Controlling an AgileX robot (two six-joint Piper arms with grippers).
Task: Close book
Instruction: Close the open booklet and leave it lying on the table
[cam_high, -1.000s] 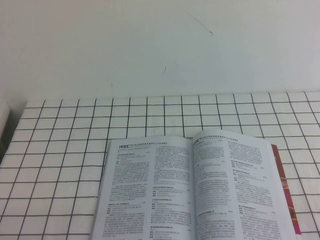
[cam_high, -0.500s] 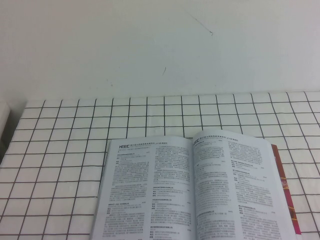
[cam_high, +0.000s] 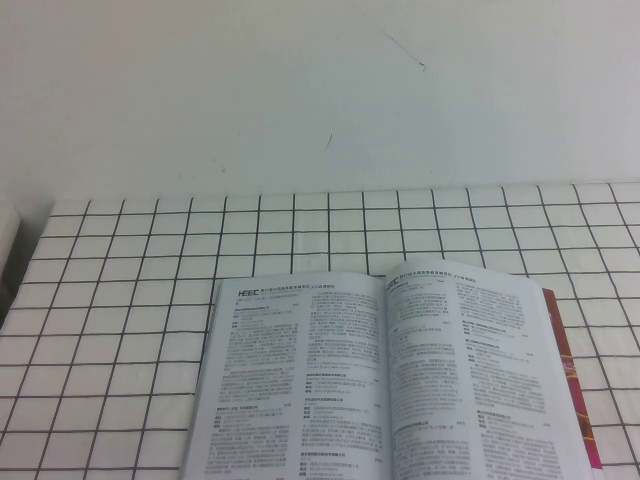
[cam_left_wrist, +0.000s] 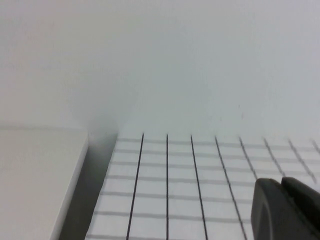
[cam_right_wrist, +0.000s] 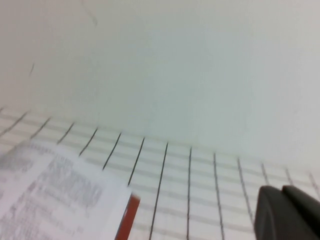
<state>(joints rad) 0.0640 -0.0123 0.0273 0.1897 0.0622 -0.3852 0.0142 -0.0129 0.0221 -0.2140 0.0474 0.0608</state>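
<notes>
High view: The book (cam_high: 385, 380) lies open and flat at 6 o'clock on the counter (cam_high: 120, 300), its near part cut off by the picture's edge. Both pages carry dense columns of small print, too small to read. A bold heading at the left page's far corner looks like "HEEC", uncertain. A red cover edge (cam_high: 570, 380) shows along the right page at 4 o'clock. The counter is white, ruled with a black grid. A plain white wall (cam_high: 300, 100) rises behind it with thin dark marks (cam_high: 423, 67) at 12 to 1 o'clock. A pale object (cam_high: 8, 240) sits at 9 o'clock, off the counter's left edge. Neither arm appears here.

Left wrist view: The left gripper (cam_left_wrist: 281, 182) hangs over bare grid counter, fingers together with only a seam between them, holding nothing. A white block (cam_left_wrist: 35, 175) stands beside the counter, a shadowed gap between.

Right wrist view: The right gripper (cam_right_wrist: 281, 189) hangs over the grid, apart from the book's printed page and red edge, fingers likewise closed and empty.
</notes>
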